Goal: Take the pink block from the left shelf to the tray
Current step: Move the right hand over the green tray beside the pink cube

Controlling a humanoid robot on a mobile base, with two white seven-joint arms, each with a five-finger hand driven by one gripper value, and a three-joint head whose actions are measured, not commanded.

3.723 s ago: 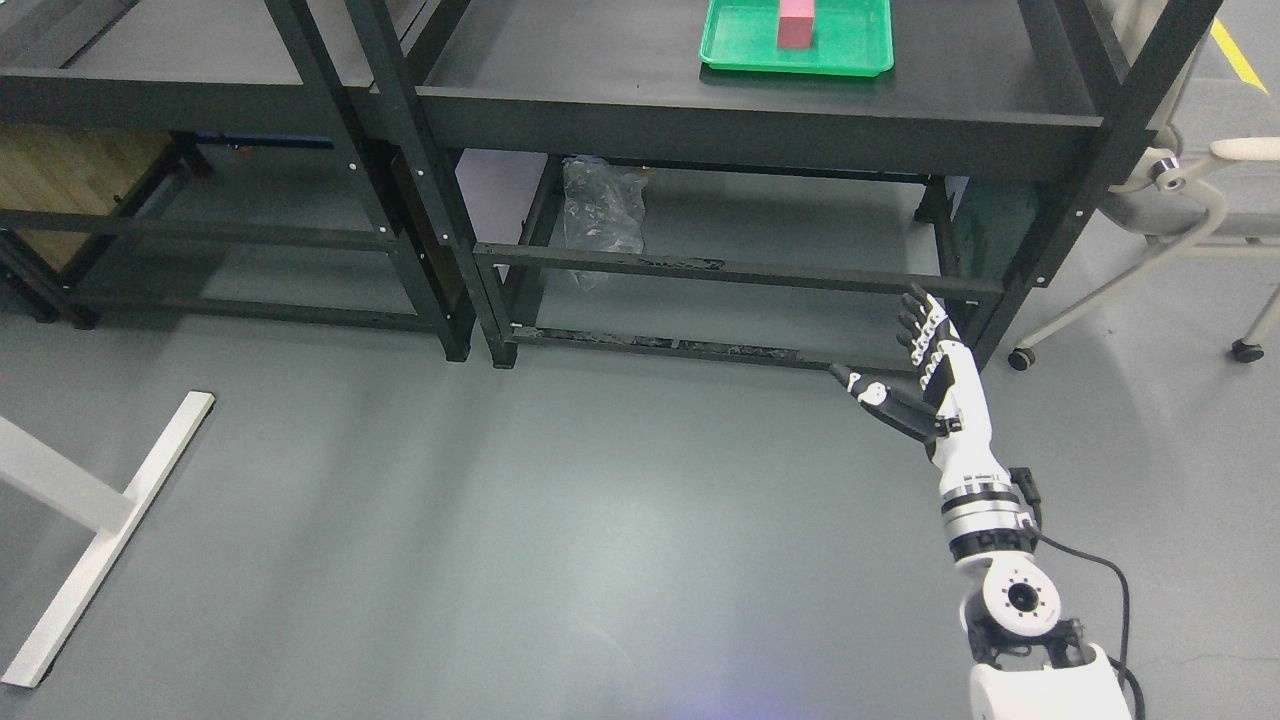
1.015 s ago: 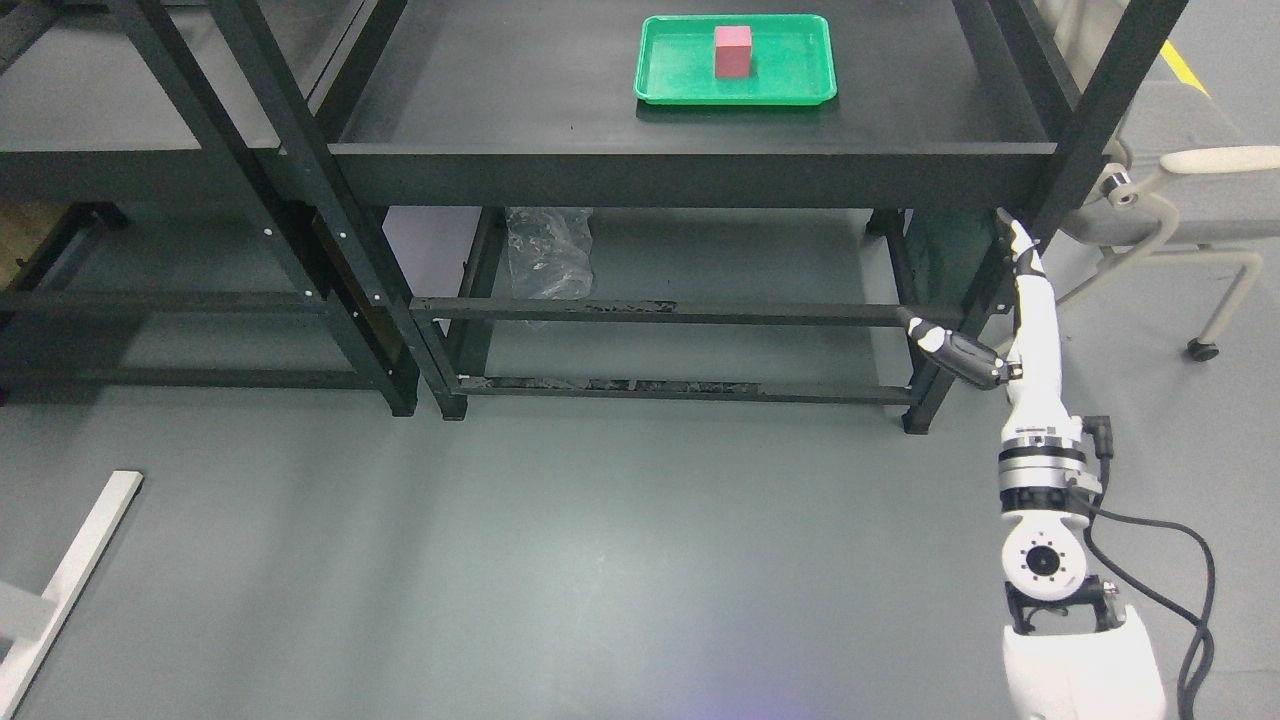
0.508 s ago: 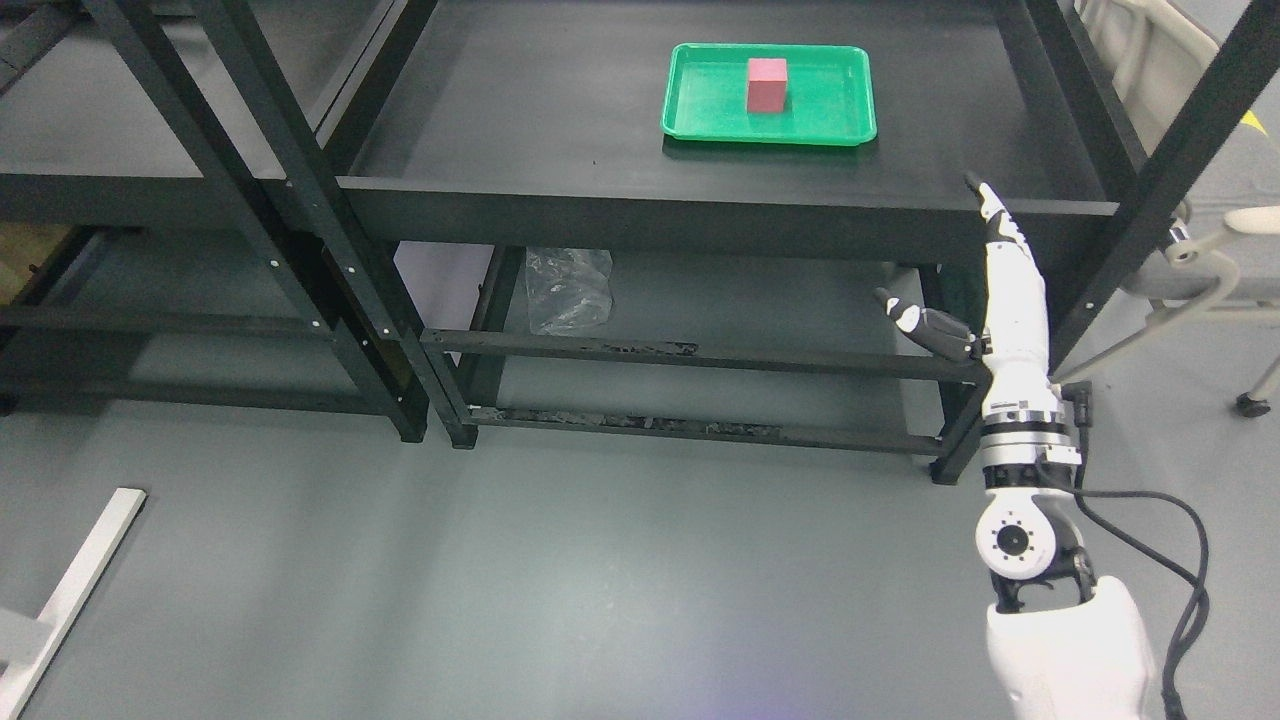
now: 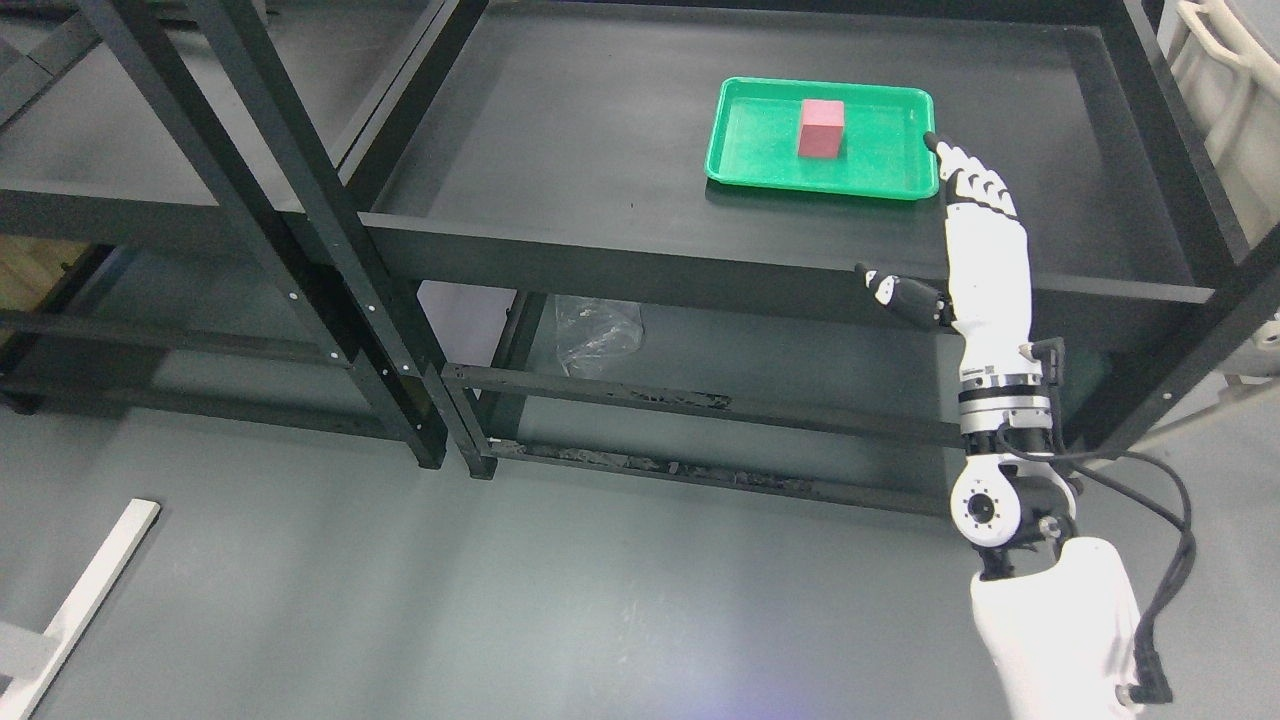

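Note:
A pink block (image 4: 822, 129) stands inside a green tray (image 4: 760, 165) on the black shelf (image 4: 580, 130) of the right-hand rack. My right hand (image 4: 955, 205) is raised over the shelf's front edge, just right of the tray's near right corner. Its fingers (image 4: 968, 176) are stretched out and its thumb sticks out to the left, with nothing held. The hand is apart from the block. My left arm does not show.
A second black rack (image 4: 150, 200) stands at the left, its upright posts (image 4: 330, 250) crossing the middle left. A clear plastic bag (image 4: 595, 335) lies under the shelf. A pale chair (image 4: 1235, 80) is at the right edge, a white table leg (image 4: 85, 590) at the lower left.
The camera has shifted, so the whole scene sits lower and further right. My right hand has risen from below the shelf's edge to beside the tray's right end.

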